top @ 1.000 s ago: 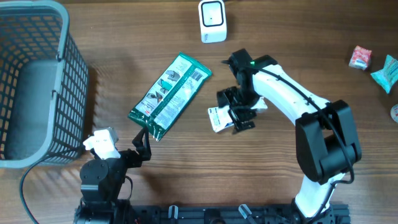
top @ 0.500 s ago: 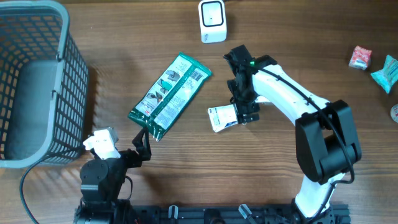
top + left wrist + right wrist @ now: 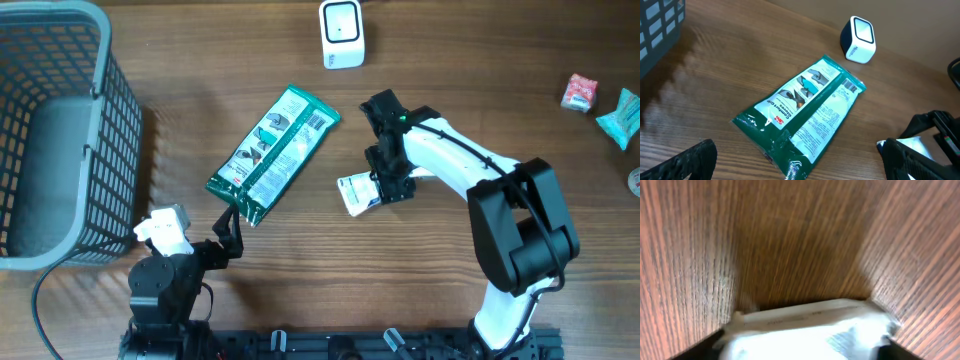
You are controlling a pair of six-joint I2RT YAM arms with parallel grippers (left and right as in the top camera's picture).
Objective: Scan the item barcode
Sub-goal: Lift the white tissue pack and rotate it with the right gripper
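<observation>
My right pincer [image 3: 388, 188] straddles the white packet [image 3: 354, 192]; grip undeterminable. Left pincer [image 3: 800, 161] stands wide. Green glove pack [image 3: 272, 152], scanner [image 3: 342, 33], basket [image 3: 118, 130] lie apart.

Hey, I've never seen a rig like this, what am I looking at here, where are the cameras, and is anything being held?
These are two robot arms at a wooden table, each ending in a two-finger gripper. The wide picture looks straight down from above; the other two come from cameras on the wrists. On the table lie a green package, a small white packet, a white scanner, a grey basket and snack packs at the far right. The left gripper is open and empty, near the green package. The right gripper has its fingers either side of the white packet; whether it grips it yet is unclear.
</observation>
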